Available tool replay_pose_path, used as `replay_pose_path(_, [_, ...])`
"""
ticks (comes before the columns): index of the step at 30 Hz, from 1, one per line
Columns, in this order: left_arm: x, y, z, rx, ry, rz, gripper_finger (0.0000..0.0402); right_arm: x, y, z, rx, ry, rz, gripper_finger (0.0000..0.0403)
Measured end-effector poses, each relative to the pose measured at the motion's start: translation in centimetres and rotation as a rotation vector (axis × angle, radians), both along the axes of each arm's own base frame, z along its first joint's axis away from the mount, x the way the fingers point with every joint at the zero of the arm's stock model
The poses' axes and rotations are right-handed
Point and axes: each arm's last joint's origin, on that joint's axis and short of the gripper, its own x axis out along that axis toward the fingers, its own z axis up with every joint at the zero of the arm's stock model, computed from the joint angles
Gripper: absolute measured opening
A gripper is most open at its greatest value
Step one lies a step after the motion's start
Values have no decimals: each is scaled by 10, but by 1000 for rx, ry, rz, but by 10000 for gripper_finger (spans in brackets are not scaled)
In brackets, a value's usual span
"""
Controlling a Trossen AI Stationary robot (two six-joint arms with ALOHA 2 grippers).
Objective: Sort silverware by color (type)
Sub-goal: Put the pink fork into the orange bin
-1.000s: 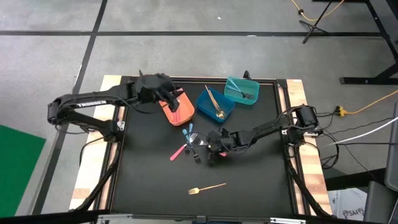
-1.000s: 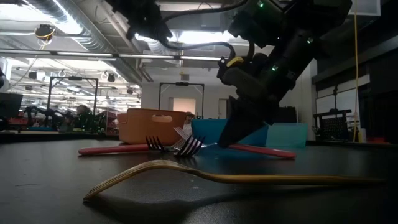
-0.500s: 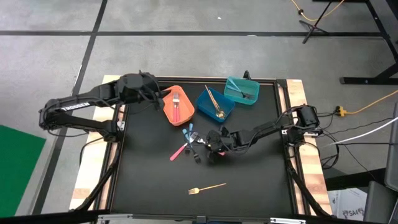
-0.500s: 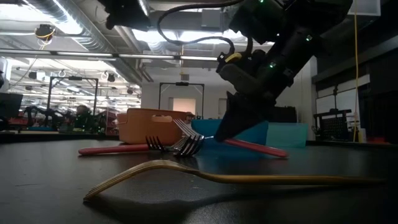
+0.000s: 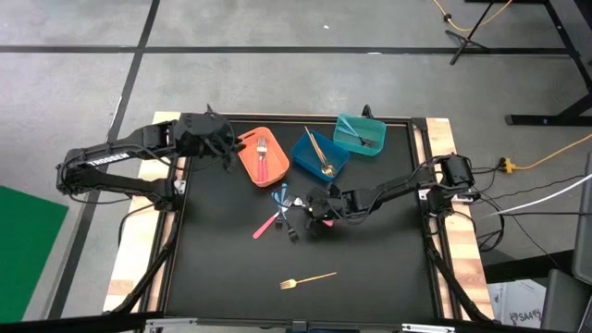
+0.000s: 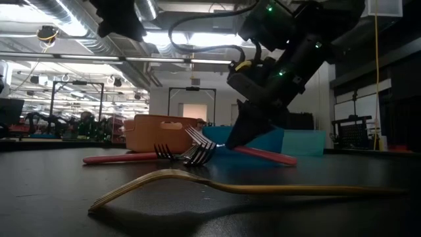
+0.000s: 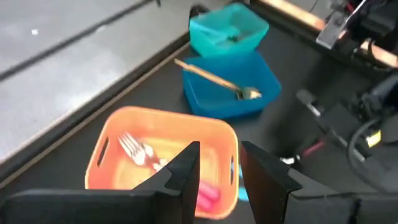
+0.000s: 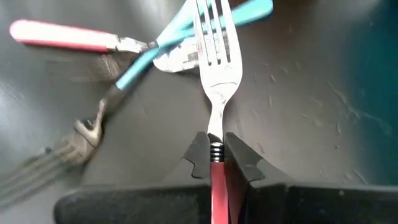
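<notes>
My right gripper (image 5: pixel 313 209) is shut on a pink-handled fork (image 8: pixel 215 74) beside a small pile of silverware (image 5: pixel 282 211). The pile holds a light-blue-handled piece (image 8: pixel 186 34), a pink-handled piece (image 8: pixel 62 36) and a metal fork (image 8: pixel 59 149), crossing one another on the black table. A gold fork (image 5: pixel 308 278) lies alone near the front. My left gripper (image 7: pixel 219 154) is open with nothing in it, left of the orange bin (image 5: pixel 264 159), which holds a pink-handled fork (image 7: pixel 142 150). My right gripper pinches the fork at its neck (image 8: pixel 215 148), where the metal meets the pink handle, between its two fingers. The fingers slant down from the table's right and run roughly along the fork. The tines (image 6: pixel 195 135) are raised above the pile, and the handle (image 6: pixel 266 156) slopes down behind the fingers.
The blue bin (image 5: pixel 321 155) holds gold pieces. The teal bin (image 5: pixel 360 135) holds a light-blue-handled piece. Both stand at the far edge, right of the orange bin. Bare black table lies around the gold fork in front.
My left gripper has drawn back from above the orange bin toward the table's far left corner, and a pink-handled fork now shows in the bin. In my right gripper's hold the fork's tines have tipped up off the pile, and its handle has been drawn along a little.
</notes>
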Motion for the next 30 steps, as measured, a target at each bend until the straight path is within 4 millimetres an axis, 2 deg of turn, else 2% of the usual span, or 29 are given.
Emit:
replay_pose_path(14, [0,-19,-6,-44,63,-68,108,11,-10,10,15,-144,-36,1])
replay_pose_path(30, [3,-34,-6,-67,50,-125,108,11,-11,9,35,-127,14,0])
